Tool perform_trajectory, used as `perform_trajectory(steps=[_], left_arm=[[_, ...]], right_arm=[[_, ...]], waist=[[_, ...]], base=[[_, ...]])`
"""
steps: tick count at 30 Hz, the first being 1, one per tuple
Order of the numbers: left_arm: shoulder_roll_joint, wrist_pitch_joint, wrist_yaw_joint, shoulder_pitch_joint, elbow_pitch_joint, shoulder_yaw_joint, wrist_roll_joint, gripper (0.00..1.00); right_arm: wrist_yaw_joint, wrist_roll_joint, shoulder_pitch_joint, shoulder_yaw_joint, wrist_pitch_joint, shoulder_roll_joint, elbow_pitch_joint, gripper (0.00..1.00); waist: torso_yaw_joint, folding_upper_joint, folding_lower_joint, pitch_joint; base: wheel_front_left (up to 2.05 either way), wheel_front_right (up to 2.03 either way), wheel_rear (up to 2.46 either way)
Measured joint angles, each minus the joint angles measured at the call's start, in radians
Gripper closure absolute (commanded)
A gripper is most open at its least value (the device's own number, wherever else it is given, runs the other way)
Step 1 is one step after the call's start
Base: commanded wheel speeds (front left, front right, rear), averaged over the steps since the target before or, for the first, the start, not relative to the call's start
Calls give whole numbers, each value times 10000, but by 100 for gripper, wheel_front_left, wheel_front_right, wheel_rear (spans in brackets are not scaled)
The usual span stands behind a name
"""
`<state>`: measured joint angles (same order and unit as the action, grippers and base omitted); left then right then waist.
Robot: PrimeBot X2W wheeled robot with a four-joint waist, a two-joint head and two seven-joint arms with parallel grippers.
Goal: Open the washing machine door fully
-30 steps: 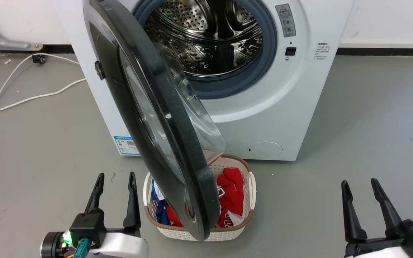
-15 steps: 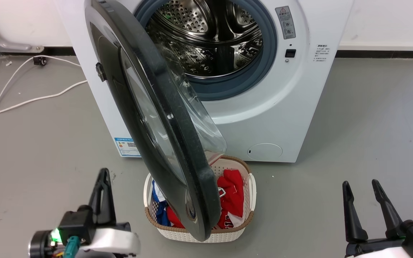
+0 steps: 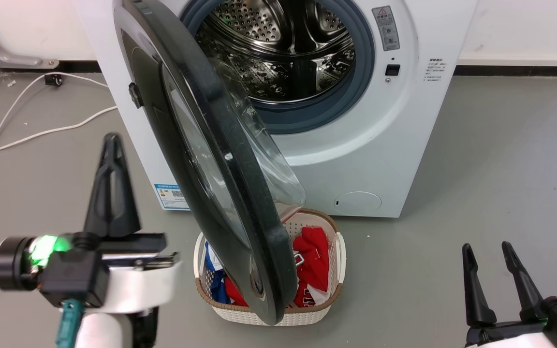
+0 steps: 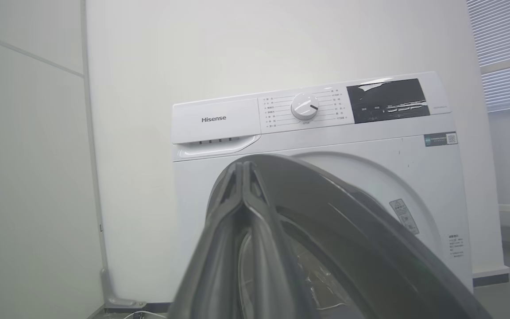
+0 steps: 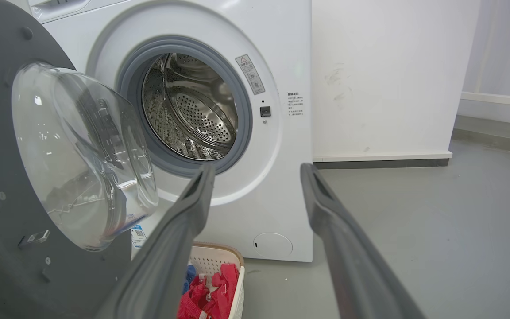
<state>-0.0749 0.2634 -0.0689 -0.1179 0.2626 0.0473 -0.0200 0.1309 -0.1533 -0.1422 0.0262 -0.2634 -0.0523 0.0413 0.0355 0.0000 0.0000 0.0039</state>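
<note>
Half-open door (image 3: pixel 220 145) over laundry basket (image 3: pixel 307 311) w/ clothes (image 3: pixel 312 261); left pincer (image 4: pixel 242 166) pressed together, right pincer (image 3: pixel 486 249) spread.

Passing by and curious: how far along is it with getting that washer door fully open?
Done: the round glossy black door with the clear glass bowl stands swung out from the white washing machine, steel drum exposed. In hand: the left gripper, fingers shut, points up beside the door's outer face, seemingly not touching; the right gripper sits open. Left: swinging the door wider.
</note>
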Motion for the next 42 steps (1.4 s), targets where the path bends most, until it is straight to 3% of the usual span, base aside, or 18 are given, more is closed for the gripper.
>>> perform_trajectory(steps=[6, 13, 30, 42], left_arm=[[29, 0, 138, -426, 1062, 1168, -391, 100], [104, 0, 437, -728, 1285, 2713, -410, 100], [222, 0, 863, -819, 146, 6119, 171, 100], [234, 0, 779, -696, -861, 7275, 593, 100]], right_arm=[[0, -19, 1, -111, 0, 0, -25, 0], [0, -17, 15, -222, 0, 0, -59, 0], [0, 35, 31, -405, 0, 0, -161, 0], [0, 48, 33, -514, 0, 0, -207, 0]], waist=[[-31, 0, 0, -7], [-94, 0, 0, -52], [-140, 0, 0, -87], [-109, 0, 0, -28]], base=[[0, 0, 0], [0, 0, 0], [0, 0, 0], [0, 0, 0]])
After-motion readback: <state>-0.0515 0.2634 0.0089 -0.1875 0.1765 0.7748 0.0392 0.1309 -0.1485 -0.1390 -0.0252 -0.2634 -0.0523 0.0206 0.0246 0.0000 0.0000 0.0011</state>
